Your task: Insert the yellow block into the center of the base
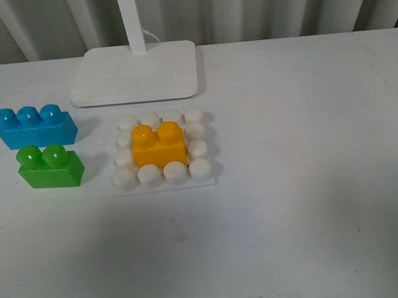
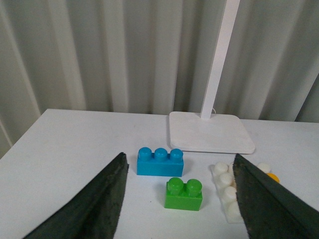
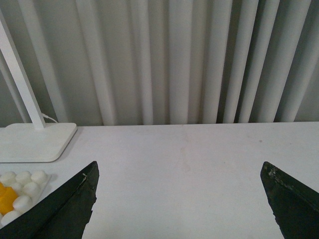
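- The yellow block (image 1: 158,145) sits upright on the middle studs of the base (image 1: 161,156), ringed by white studs.
- The base lies flat on the table (image 1: 319,178), just in front of the lamp foot (image 1: 134,73).
- The green brick (image 1: 49,166) and blue brick (image 1: 33,126) stand left of the base.
- Left gripper (image 2: 177,199) fingers are apart, holding nothing.
- Right gripper (image 3: 179,204) fingers are spread wide, holding nothing.

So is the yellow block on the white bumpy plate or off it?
On it. The yellow block sits upright in the middle of the base, with white studs showing all around it.
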